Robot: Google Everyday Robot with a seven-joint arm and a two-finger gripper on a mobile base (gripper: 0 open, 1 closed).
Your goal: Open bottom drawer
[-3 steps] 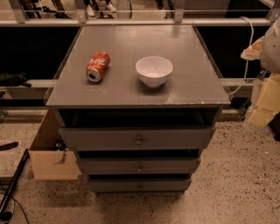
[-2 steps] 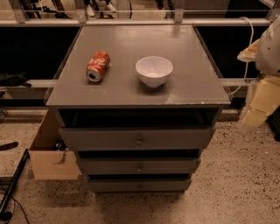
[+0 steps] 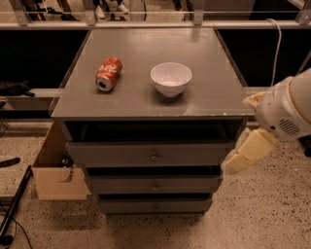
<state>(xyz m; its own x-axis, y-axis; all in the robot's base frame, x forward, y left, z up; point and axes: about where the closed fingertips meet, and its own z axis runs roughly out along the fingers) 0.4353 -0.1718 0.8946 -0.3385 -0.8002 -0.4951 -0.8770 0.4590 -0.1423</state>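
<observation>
Can (image 3: 108, 74) left of bowl (image 3: 171, 79) atop cabinet (image 3: 146, 44), bottom drawer (image 3: 155, 205) lowest in it, end effector (image 3: 245, 155) at its right

Gripper (image 3: 245, 154) at the cabinet's (image 3: 204, 97) right front corner, level w/ the upper drawer fronts, pale and blurred, shape unclear; arm (image 3: 289, 109) behind it cut off by the right edge; bottom drawer (image 3: 155, 205) mostly tucked under the middle drawer (image 3: 154, 185), top edge in shadow, knob too small to make out; cardboard box (image 3: 53, 175) at left partly hidden by the cabinet, contents too dark to name; can (image 3: 108, 74) label unreadable; cable (image 3: 278, 44) runs down behind the arm; shoes (image 3: 109, 7) cut off at the top edge; dark items at far left cropped, unidentifiable.
</observation>
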